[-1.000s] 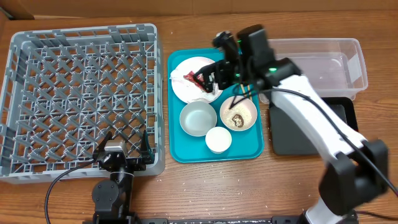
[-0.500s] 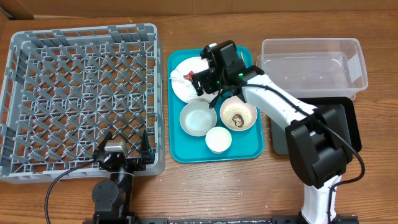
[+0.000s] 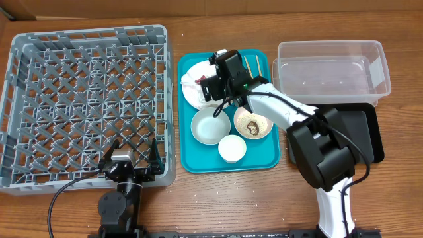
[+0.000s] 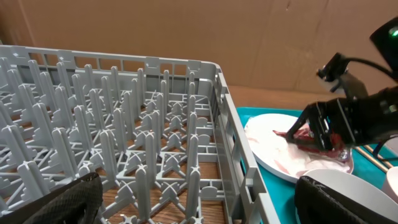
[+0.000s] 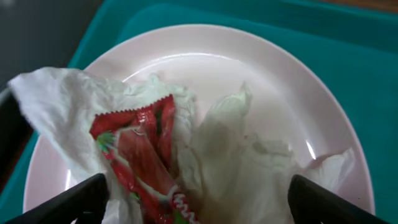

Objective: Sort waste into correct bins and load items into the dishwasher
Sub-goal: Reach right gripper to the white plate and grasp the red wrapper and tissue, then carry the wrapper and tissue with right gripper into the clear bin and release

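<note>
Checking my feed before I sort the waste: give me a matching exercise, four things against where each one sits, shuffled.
1 red wrapper
2 rice grains
3 chopsticks
4 clear tub

A in a bowl
B on the table, right of the teal tray
C on the plate with the napkin
D at the teal tray's far end

Pairs: 1-C, 2-A, 3-D, 4-B

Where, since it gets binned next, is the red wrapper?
In the right wrist view, the red wrapper lies on the crumpled napkin, on the left part of the pale plate.
</note>
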You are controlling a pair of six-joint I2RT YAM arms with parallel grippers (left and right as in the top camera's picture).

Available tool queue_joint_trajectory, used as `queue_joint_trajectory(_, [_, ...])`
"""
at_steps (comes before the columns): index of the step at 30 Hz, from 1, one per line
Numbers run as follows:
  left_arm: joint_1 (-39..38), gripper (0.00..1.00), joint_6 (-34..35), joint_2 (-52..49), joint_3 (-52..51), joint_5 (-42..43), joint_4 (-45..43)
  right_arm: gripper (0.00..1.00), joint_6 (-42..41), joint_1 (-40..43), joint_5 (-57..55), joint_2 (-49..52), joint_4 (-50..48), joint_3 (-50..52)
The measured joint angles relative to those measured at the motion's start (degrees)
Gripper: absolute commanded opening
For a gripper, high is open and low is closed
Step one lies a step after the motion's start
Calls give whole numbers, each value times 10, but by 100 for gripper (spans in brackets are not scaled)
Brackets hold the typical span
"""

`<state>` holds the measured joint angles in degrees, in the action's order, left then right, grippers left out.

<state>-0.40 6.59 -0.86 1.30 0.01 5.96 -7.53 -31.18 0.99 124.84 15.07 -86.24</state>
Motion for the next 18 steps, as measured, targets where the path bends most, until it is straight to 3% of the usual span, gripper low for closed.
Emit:
queue_joint_trajectory(2, [0,100,0,0,0,0,0,85,-4,0,0,9,1,0])
queue_joint_trajectory(3, [0,100,0,0,0,0,0,78,-8,0,-1,14,2,0])
queue_joint_trajectory(8, [0,100,0,0,0,0,0,8,-19,-1,-11,23,0,-5])
queue_joint_trajectory(9, [0,100,0,0,0,0,0,4,-25,-1,-12,23,1,-5])
queue_joint_trajectory(18, [0,100,0,0,0,0,0,4,-67,1,-7,-22,76,-30])
